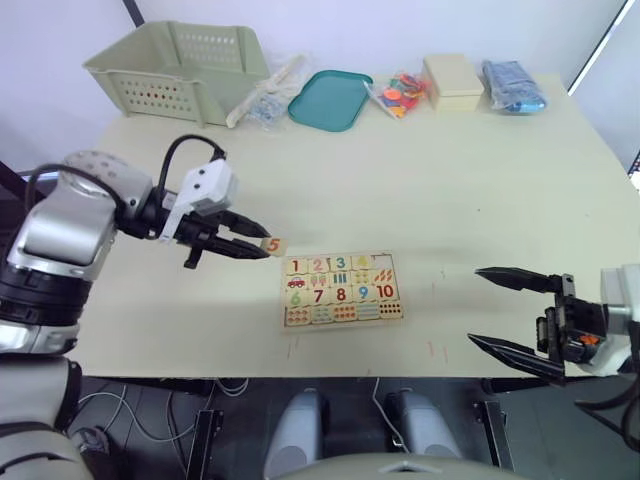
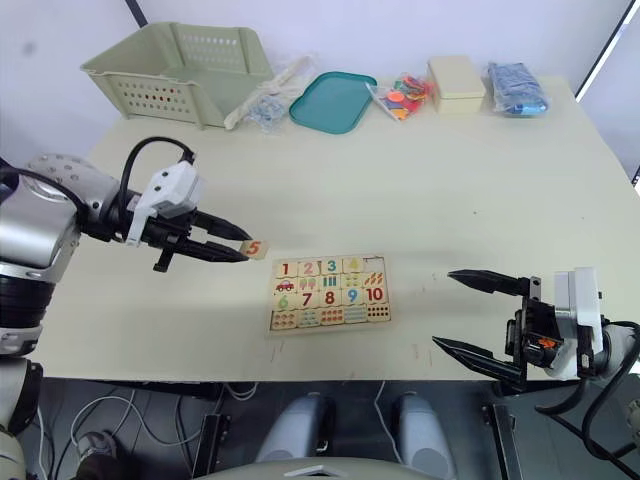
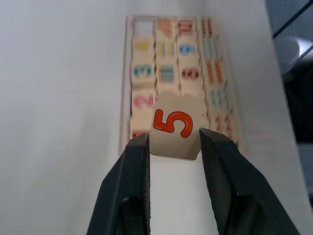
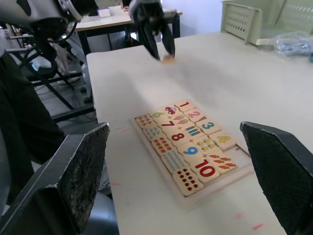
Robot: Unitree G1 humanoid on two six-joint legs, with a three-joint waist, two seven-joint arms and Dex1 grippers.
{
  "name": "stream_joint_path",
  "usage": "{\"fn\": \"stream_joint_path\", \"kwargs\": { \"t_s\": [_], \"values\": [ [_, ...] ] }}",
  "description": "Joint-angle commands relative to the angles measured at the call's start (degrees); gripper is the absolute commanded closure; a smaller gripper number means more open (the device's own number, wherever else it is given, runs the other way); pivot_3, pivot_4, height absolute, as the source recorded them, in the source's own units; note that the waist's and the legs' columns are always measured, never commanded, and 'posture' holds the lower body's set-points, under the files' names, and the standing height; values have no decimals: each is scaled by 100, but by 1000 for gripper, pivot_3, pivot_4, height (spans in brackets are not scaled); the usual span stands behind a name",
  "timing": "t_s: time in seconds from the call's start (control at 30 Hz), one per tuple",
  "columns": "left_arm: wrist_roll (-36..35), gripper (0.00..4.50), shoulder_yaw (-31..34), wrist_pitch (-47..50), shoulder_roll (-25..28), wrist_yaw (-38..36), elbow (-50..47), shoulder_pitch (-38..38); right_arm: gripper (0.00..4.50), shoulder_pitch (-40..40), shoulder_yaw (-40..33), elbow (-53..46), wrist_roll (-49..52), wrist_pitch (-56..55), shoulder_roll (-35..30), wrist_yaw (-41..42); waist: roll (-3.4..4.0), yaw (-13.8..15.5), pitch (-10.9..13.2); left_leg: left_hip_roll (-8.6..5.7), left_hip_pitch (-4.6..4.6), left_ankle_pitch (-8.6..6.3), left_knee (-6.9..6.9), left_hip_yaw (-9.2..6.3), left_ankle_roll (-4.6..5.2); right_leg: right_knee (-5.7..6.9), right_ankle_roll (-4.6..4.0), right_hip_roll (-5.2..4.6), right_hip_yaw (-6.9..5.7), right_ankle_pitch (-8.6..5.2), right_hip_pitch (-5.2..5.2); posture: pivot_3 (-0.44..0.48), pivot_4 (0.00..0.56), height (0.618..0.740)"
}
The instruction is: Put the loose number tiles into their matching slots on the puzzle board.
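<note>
The tile printed with an orange 5 (image 3: 173, 126) is pinched at its lower edge between the two black fingers of the left gripper (image 1: 262, 246), held above the table (image 1: 420, 190) just off the puzzle board's (image 1: 342, 290) left end, near its top-left corner. The board lies flat toward the front of the table, and its grid is nearly full: tiles 1, 2, 3 and 4 sit in the top row, and the cell at that row's right end, beside the 4 (image 1: 362, 263), looks bare in the left wrist view. Nothing lies on the table between the held tile and the board. The right gripper (image 1: 505, 312) hovers well to the right of the board at the table's front edge, its fingers spread wide and holding nothing. Far behind the board, along the table's back edge, stand a pale green basket (image 1: 183, 65), a clear bag of pieces (image 1: 268, 100), a teal tray (image 1: 330, 98), a heap of bright plastic pieces (image 1: 402, 92), a cream box (image 1: 452, 81) and a blue packet (image 1: 511, 85), all well apart from the board.
</note>
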Motion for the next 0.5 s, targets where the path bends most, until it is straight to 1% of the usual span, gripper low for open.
{"fn": "stream_joint_path", "kwargs": {
  "t_s": [0.03, 0.1, 0.13, 0.2, 0.3, 0.4, 0.5],
  "values": [
    [426, 3520, -638, 969, -190, 191, -700, -758, 0, 60, -266, -138, 2, -156, 16, -42, -7, 7, 4, 0, -2, 0, 1, -1, 0, 2, -1, 3, -2, 0, 0, 0, 150, 740],
    [594, 3520, -1059, 1575, -412, 308, -915, -1148, 0, 135, -336, -189, -12, -182, 31, -75, -10, 26, 6, 0, -4, 0, 4, -1, 0, 0, 0, 3, -4, 0, 2, 0, 150, 740],
    [713, 3520, -1214, 1644, -549, 420, -993, -1243, 0, 175, -369, -211, -26, -197, 36, -89, -10, 27, 5, -2, -7, 0, 7, -1, 0, -1, 1, 3, -4, 0, 2, 0, 150, 740],
    [826, 3520, -1536, 2220, -989, 747, -996, -1537, 0, 257, -453, -257, -46, -227, 53, -128, -8, 10, 5, -2, -5, 0, 6, 0, 0, -1, 1, 2, 2, 0, 1, 0, 150, 740],
    [1094, 3520, -1977, 2758, -1464, 1112, -917, -1831, 0, 357, -518, -336, -71, -256, 79, -189, -9, 12, 6, -2, -5, 0, 9, -4, 0, 2, 1, 3, 0, 0, 2, 0, 150, 740],
    [1216, 3520, -2213, 2898, -1754, 1359, -897, -1945, 0, 455, -538, -426, -80, -282, 110, -243, -8, -24, 7, -1, -4, 0, 7, -4, 0, 2, 1, 4, 3, -1, 1, 0, 150, 740],
    [1449, 3520, -2573, 2917, -2179, 1661, -639, -2068, 0, 538, -544, -487, -127, -330, 155, -341, -8, -12, 7, 0, -2, 1, 6, -5, 0, 3, 0, 6, 5, -1, 0, 0, 150, 740]
  ]
}}
